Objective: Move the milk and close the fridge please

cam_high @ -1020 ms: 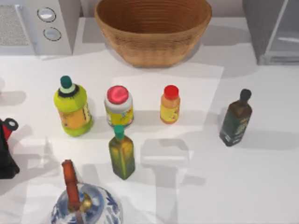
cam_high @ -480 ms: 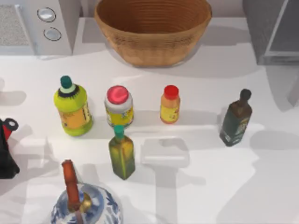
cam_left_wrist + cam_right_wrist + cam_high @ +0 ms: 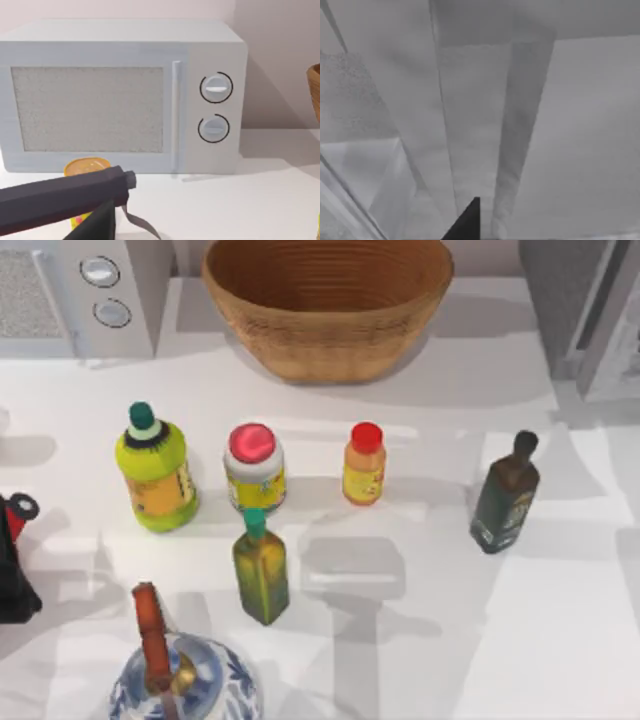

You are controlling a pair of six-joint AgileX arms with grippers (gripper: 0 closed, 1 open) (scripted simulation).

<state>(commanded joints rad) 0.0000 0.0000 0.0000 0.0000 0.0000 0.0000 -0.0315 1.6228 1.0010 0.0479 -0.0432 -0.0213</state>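
Facing the boxy grey fridge (image 3: 555,300), smooth and glassy-panelled: right gripper (image 3: 468,220), grasp state unclear.

Bright, patchy light on the white table (image 3: 560,640), washed out near the dark bottle. Soft grey shadows trail off toward three o'clock from the orange bottle (image 3: 364,464) and the dark bottle (image 3: 505,492). A broad, blurry-edged shadow lies at the table's centre. The microwave (image 3: 125,95) sits evenly lit, dim shade beneath it. The fridge (image 3: 485,115) up close is flat grey, hazy, hardly any contrast.
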